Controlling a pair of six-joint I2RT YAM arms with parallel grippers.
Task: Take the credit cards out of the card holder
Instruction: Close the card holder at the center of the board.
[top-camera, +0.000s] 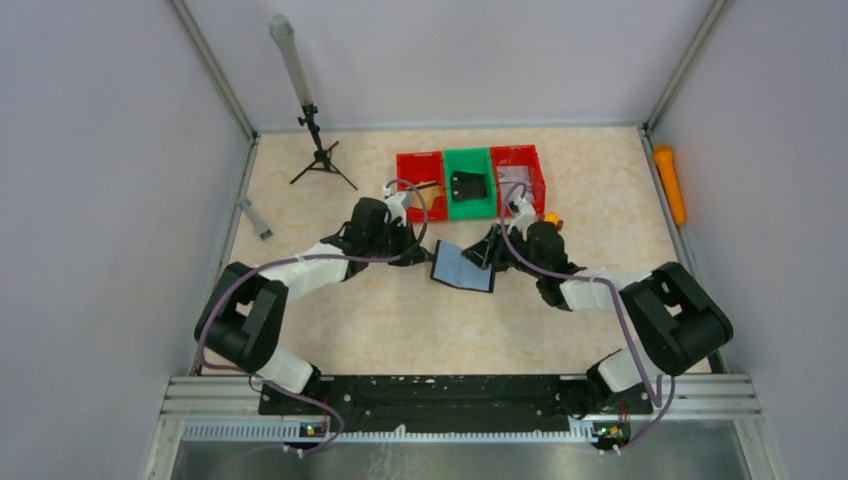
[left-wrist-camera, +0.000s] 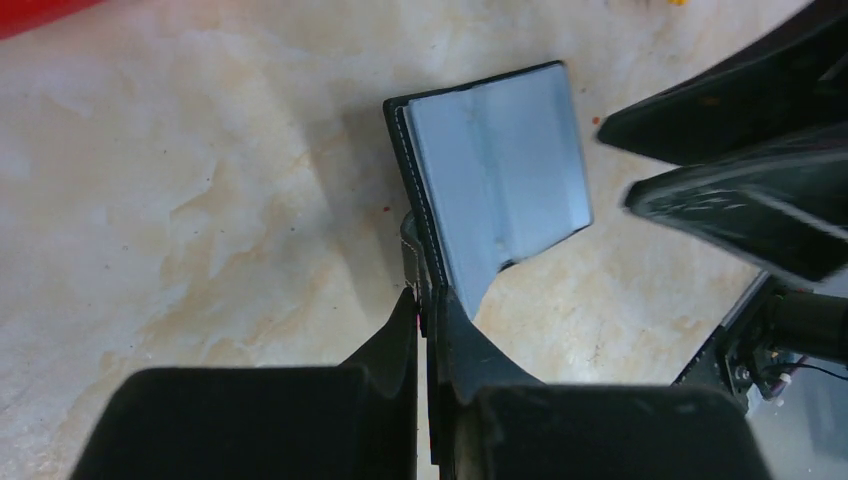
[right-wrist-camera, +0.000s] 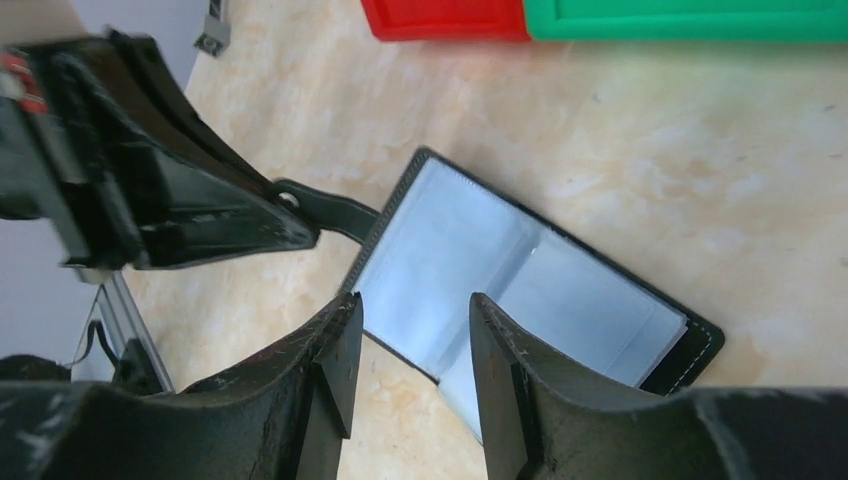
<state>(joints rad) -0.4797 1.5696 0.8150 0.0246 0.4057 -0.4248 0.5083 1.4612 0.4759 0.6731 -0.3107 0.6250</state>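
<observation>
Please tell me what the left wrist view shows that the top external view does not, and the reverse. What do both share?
Only the left wrist view: the left hand pinched shut on the card holder's small tab. Only the top external view: a green bin holding a small black case, two red bins beside it, a tripod. Both: the card holder open, its pale blue inside showing, the right hand close by.

The card holder (top-camera: 462, 267) is held open in the air over the middle of the table (top-camera: 330, 330). A pale grey-blue shiny inside is shown, framed by black stitched edges, with the tab stuck out sideways.
</observation>
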